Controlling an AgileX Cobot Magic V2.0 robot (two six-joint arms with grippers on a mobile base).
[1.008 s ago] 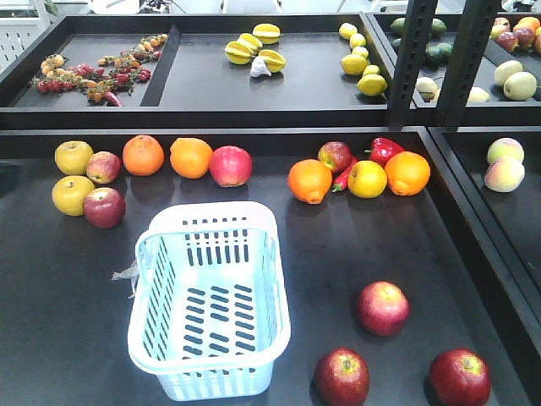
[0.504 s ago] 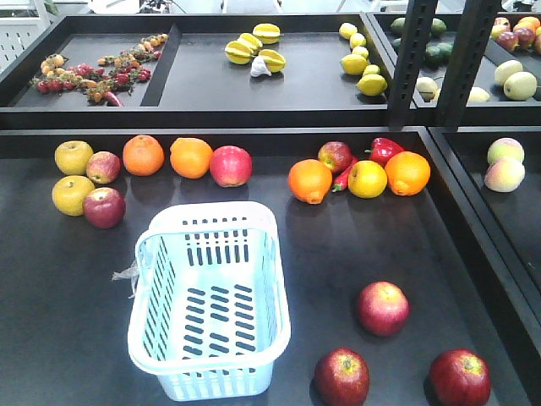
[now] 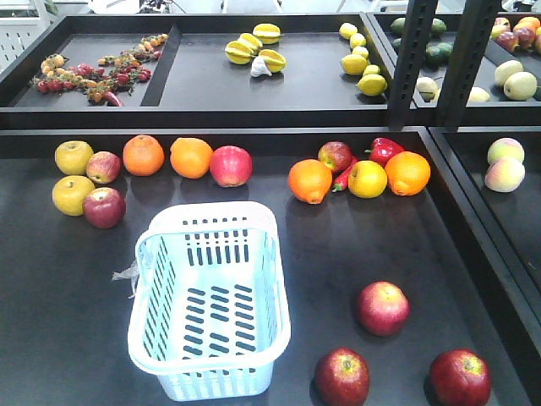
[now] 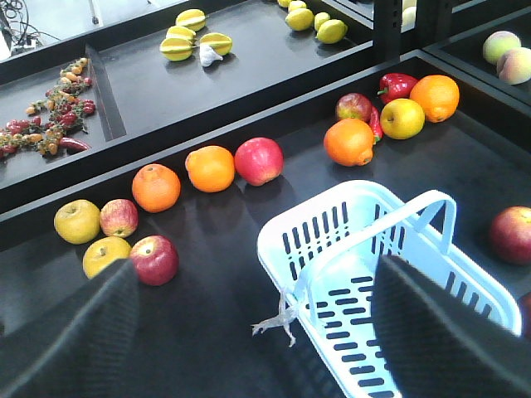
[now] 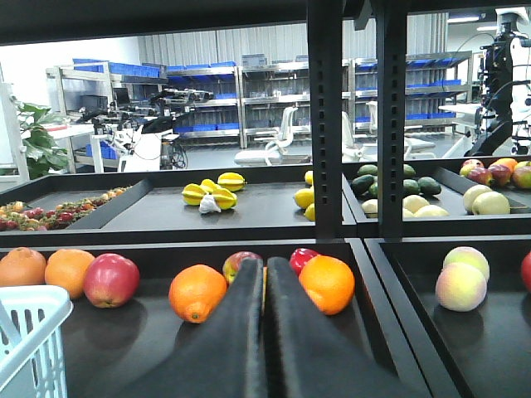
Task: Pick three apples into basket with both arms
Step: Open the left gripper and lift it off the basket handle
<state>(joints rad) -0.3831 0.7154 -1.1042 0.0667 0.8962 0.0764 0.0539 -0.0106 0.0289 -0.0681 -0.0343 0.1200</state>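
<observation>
Pale blue-white slotted plastic basket (image 3: 211,382) sits on the dark lower shelf (image 3: 68,296), left of centre, long side running front to back. The three apples, dark red, all lie on the shelf to the right of the basket and outside it. The back apple (image 3: 382,308) is near the basket's right wall but not touching. The middle apple (image 3: 341,377) is at the near edge, just beside the basket's front right corner. The corner apple (image 3: 459,377) is further right, well apart from the basket. None of the three touch each other. Along the back of the shelf runs a fruit row with four oranges (image 3: 144,155), several red and yellow apples and a red pepper (image 3: 385,150). In the left wrist view the left gripper (image 4: 257,274) has its fingers (image 4: 66,340) spread wide, gripping nothing, with the basket seen between them and the back apple at the right edge. In the right wrist view the right gripper (image 5: 265,274) has its fingers (image 5: 241,332) pressed together with nothing between them, aimed at the fruit row.
</observation>
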